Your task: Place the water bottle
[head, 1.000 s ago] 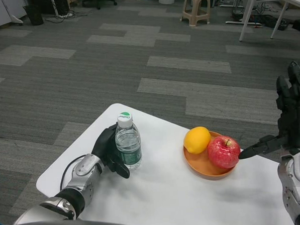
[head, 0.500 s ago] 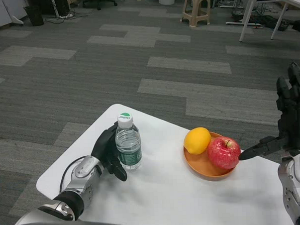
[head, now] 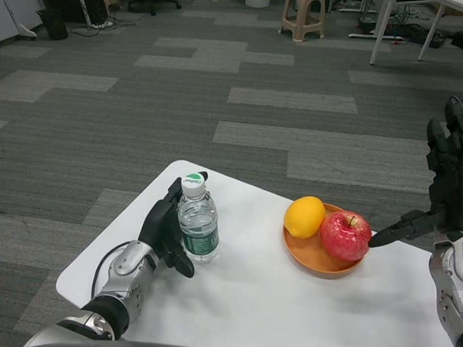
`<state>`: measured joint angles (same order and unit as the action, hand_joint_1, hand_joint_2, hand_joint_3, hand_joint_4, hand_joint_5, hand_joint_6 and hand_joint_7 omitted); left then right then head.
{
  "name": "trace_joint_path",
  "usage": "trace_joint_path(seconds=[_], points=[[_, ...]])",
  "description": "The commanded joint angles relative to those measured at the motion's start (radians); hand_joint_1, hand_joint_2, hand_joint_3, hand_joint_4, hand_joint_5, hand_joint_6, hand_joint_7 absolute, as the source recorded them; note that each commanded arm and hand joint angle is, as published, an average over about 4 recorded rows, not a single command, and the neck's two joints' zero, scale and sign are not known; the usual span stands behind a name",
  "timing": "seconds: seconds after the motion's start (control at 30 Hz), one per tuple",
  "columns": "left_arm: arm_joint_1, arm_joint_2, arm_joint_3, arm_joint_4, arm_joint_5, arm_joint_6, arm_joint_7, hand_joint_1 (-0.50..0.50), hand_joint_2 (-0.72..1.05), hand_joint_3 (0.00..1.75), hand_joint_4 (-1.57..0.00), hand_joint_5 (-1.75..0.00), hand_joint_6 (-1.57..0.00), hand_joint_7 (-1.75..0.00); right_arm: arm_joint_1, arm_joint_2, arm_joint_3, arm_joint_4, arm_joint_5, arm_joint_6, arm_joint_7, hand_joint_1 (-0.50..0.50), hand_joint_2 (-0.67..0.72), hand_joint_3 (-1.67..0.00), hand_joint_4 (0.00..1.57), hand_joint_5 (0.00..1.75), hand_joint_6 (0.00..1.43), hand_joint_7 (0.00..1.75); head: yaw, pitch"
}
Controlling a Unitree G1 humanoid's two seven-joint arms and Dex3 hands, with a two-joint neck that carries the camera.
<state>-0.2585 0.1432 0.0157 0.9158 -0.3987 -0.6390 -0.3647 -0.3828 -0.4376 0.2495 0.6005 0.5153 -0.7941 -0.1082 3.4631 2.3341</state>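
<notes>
The water bottle (head: 197, 221), clear with a white-and-green cap and a green label, stands upright on the white table (head: 252, 295) near its left part. My left hand (head: 163, 230) is against the bottle's left side, fingers straightened up behind it and thumb low in front, no longer wrapped around it. My right hand (head: 447, 187) is raised at the right edge, fingers spread upward and holding nothing, thumb pointing toward the apple.
An orange plate (head: 316, 258) to the right of the bottle carries a lemon (head: 304, 216) and a red apple (head: 346, 234). The table's far corner lies just behind the bottle. Grey carpet, a stool and desks lie beyond.
The left hand's fingers have uncurled from around the bottle and now stretch up behind it. The bottle stays upright in place. The right hand has not moved.
</notes>
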Motion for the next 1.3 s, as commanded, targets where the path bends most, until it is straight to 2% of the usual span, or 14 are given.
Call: trace_joint_path(seconds=[0.03,0.17,0.3,0.37,0.5,0.73,0.9,1.03,1.3], points=[[0.013,0.010,0.008,-0.022,-0.014,-0.007,0.003,0.43,-0.70,0.09,0.00,-0.31,0.00,-0.30,0.009,0.003,-0.001,-0.003,0.008,-0.007,0.001,-0.23,0.47,0.00,0.00,0.00,0.00,0.07,0.002,0.000],[0.022,0.010,0.013,-0.042,-0.032,-0.007,0.004,0.43,-0.68,0.09,0.00,-0.28,0.00,-0.28,0.009,0.003,-0.002,-0.002,0.008,-0.007,0.000,-0.25,0.47,0.00,0.00,0.00,0.00,0.07,0.005,-0.001],[0.040,0.011,0.045,-0.084,-0.033,-0.005,0.016,0.43,-0.72,0.09,0.00,0.00,0.00,-0.28,0.009,0.003,-0.001,-0.001,0.008,-0.007,0.001,-0.24,0.47,0.00,0.00,0.00,0.00,0.07,0.009,-0.002],[0.048,0.011,0.063,-0.105,-0.035,-0.005,0.024,0.44,-0.72,0.09,0.00,0.00,0.00,-0.28,0.009,0.003,-0.001,0.000,0.008,-0.007,0.001,-0.22,0.47,0.00,0.00,0.00,0.00,0.07,0.010,-0.001],[0.066,0.011,0.094,-0.150,-0.052,-0.004,0.031,0.46,-0.72,0.09,0.00,0.00,0.00,-0.28,0.009,0.003,-0.001,0.001,0.008,-0.007,0.001,-0.25,0.47,0.00,0.00,0.00,0.00,0.07,0.013,-0.002],[0.108,0.010,0.137,-0.243,-0.109,-0.004,0.053,0.46,-0.72,0.07,0.00,0.00,0.00,-0.28,0.009,0.003,-0.001,0.001,0.008,-0.007,0.001,-0.24,0.47,0.00,0.00,0.00,0.00,0.07,0.019,-0.003],[0.145,0.011,0.212,-0.384,-0.115,0.014,0.079,0.46,-0.72,0.09,0.00,0.00,0.00,-0.28,0.009,0.003,0.000,0.001,0.008,-0.007,0.000,-0.24,0.47,0.00,0.00,0.00,0.00,0.07,0.024,0.001],[0.178,0.013,0.306,-0.589,-0.085,0.075,0.123,0.41,-0.64,0.09,0.00,0.00,0.00,-0.28,0.007,0.003,0.000,-0.002,0.008,-0.007,0.001,-0.21,0.47,-0.02,0.00,0.00,0.00,0.07,0.021,0.012],[0.203,0.017,0.380,-0.813,-0.048,0.181,0.162,0.39,-0.64,0.09,0.00,0.00,0.00,-0.28,0.007,0.003,-0.001,-0.003,0.006,-0.007,0.000,-0.23,0.47,0.00,0.00,0.00,0.00,0.07,0.009,0.020]])
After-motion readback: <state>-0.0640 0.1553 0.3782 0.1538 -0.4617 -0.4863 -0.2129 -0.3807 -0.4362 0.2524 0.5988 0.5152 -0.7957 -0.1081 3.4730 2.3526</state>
